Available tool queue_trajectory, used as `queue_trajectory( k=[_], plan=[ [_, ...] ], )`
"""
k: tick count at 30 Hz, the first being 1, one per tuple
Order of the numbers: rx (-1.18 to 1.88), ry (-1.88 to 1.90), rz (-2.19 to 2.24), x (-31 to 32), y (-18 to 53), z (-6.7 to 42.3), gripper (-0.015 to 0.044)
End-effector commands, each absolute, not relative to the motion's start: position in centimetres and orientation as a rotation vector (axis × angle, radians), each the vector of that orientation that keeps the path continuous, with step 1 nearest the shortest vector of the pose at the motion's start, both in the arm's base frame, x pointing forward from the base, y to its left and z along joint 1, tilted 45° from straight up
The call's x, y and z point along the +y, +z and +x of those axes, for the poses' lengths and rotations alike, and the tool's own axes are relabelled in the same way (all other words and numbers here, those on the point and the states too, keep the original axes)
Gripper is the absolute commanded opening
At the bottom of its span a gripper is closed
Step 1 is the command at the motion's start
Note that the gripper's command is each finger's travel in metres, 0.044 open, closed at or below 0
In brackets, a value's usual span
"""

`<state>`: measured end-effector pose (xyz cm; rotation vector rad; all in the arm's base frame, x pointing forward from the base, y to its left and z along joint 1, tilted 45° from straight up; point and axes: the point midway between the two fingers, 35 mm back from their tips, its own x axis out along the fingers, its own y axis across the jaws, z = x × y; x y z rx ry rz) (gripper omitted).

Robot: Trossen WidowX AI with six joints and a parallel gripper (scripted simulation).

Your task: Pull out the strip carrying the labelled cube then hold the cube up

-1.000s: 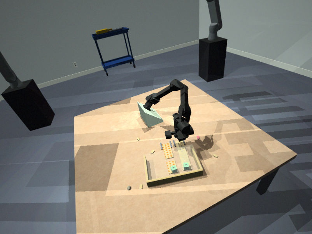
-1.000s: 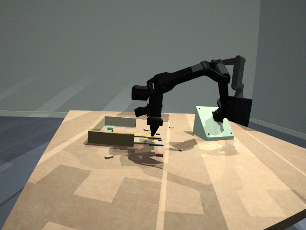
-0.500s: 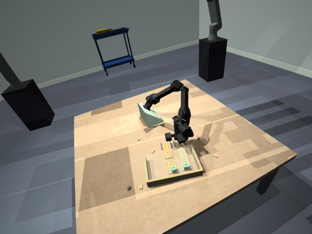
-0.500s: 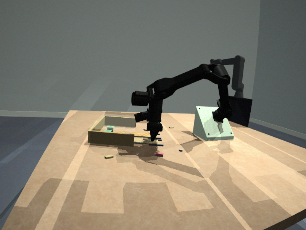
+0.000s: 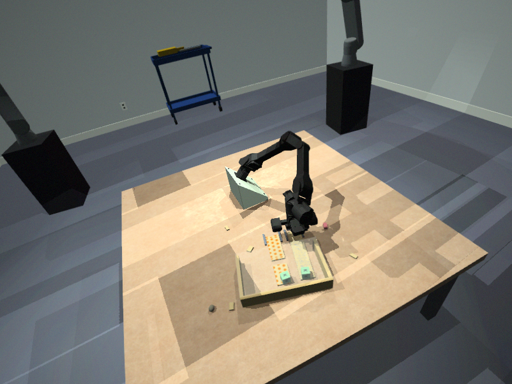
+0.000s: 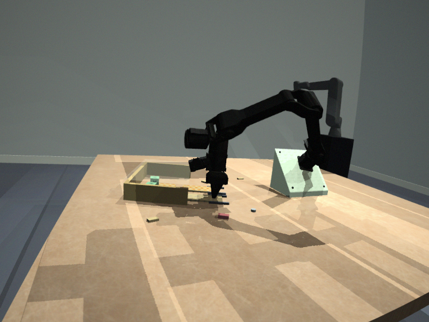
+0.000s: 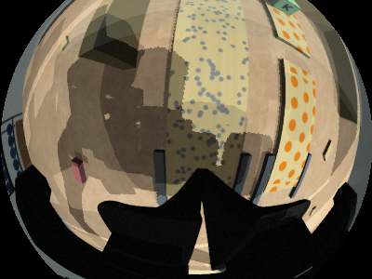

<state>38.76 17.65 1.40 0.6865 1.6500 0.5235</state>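
Observation:
A pale strip with blue dots [image 5: 301, 254] [image 7: 211, 65] lies in one piece in the wooden tray [image 5: 285, 291] [image 6: 155, 196], with a mint cube [image 5: 306, 272] marked K on its far end. Beside it, an orange-dotted strip lies in two pieces [image 5: 274, 247] [image 7: 297, 127], with a gap between them. The far piece [image 5: 280, 270] [image 7: 290, 30] carries a second mint cube [image 5: 284, 277] [image 7: 282, 0]. My gripper [image 5: 298, 235] [image 6: 213, 196] [image 7: 201, 173] is shut and empty. It points straight down, with its tip at the near end of the pale strip, between that strip's dark blue end bars [image 7: 160, 167].
The mint wedge mount [image 5: 248, 192] [image 6: 298, 176] of my arm stands behind the tray. A pink block [image 5: 325, 225] [image 6: 223, 215] [image 7: 78, 171] lies near the gripper. Small tan chips [image 5: 249, 249] [image 6: 152, 219], a grey ball [image 5: 211, 307] and a blue disc [image 6: 253, 209] are scattered on the table.

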Motion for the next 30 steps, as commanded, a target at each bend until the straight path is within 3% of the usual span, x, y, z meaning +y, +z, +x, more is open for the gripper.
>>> queue_trajectory(
  k=[1,30],
  plan=[
    [1.652,0.522,0.693,17.75,1.37,38.75,0.0000],
    [1.652,0.522,0.693,17.92,1.19,38.79,0.0000]
  ],
)
